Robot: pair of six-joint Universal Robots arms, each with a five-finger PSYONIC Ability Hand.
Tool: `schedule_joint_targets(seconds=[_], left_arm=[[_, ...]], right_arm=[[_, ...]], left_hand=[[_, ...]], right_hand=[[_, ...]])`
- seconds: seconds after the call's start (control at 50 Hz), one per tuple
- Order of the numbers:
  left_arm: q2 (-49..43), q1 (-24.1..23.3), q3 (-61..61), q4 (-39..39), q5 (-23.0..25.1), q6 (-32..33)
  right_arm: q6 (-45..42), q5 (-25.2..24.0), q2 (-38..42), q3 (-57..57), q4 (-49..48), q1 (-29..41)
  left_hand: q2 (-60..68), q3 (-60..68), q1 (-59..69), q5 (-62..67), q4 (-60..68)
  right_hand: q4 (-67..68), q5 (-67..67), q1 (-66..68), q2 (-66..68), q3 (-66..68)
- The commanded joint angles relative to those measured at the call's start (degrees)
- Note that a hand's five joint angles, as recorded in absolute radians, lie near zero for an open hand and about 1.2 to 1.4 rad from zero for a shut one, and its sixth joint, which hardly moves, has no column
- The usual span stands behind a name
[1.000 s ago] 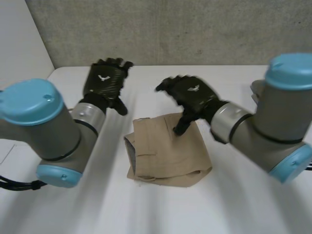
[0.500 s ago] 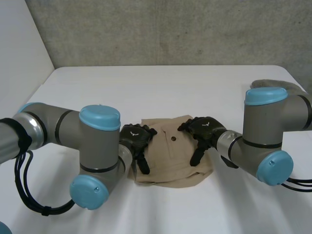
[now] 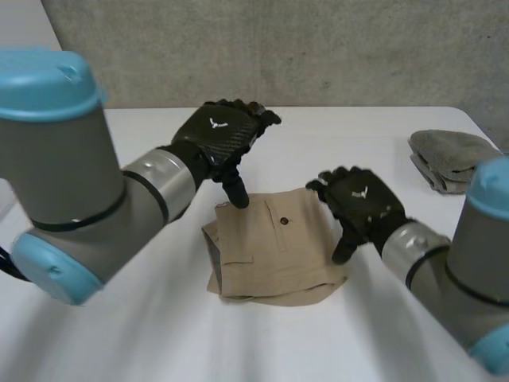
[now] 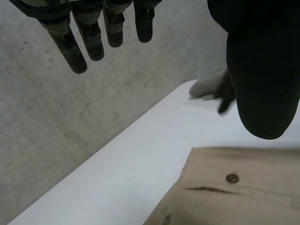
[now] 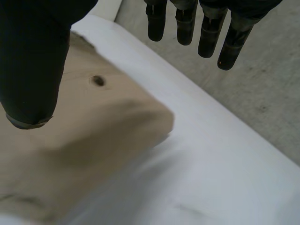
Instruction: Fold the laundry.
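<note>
Tan shorts (image 3: 270, 247) lie folded into a compact square on the white table (image 3: 342, 135), button (image 3: 285, 222) facing up. My left hand (image 3: 216, 137) hovers open above the shorts' far left corner, thumb pointing down toward it. At the right edge of the shorts, my right hand (image 3: 358, 203) is also open with relaxed fingers, holding nothing. In the left wrist view the straight fingers (image 4: 91, 40) show against the concrete wall beyond the table. In the right wrist view the fingers (image 5: 206, 33) spread against the concrete wall past the shorts' corner (image 5: 98, 136).
A folded grey cloth (image 3: 449, 159) rests at the table's far right edge and appears as the grey cloth (image 4: 211, 84) beyond the shorts in the left wrist view. A concrete wall (image 3: 278, 48) stands behind the table. White tabletop surrounds the shorts.
Both hands lay low on the shorts half a second ago. The left hand has risen to the far left corner and the right hand has drawn out to the right edge.
</note>
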Motion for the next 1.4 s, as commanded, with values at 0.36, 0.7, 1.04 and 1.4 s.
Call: schedule_joint_targets(seconds=[0.36,0.7,1.04,1.4], left_arm=[[2.3,4.1,0.2,-4.7,7.6,-7.6],[2.3,3.9,-0.4,-4.7,7.6,-7.8],[2.3,4.0,-0.9,-4.7,7.6,-7.9],[2.0,4.5,-0.9,-4.6,7.6,-8.3]], right_arm=[[-3.5,-0.7,9.8,8.8,-15.6,5.1],[-5.2,-0.8,13.9,4.2,-20.8,5.4],[-5.2,-0.5,17.4,-3.5,-20.0,5.0],[-7.2,-11.5,15.9,-6.5,-7.2,-5.9]], left_hand=[[1.4,-0.5,2.0,-1.4,-0.1],[1.4,-0.5,2.0,-1.4,-0.1],[1.6,-0.3,2.1,-1.2,0.1],[2.1,0.2,2.6,-0.7,0.6]], right_hand=[[-3.4,-3.9,1.4,-2.6,-0.5],[32.2,31.7,37.0,33.0,35.1],[66.6,66.1,71.4,67.4,69.5],[66.6,66.1,71.4,67.4,69.5]])
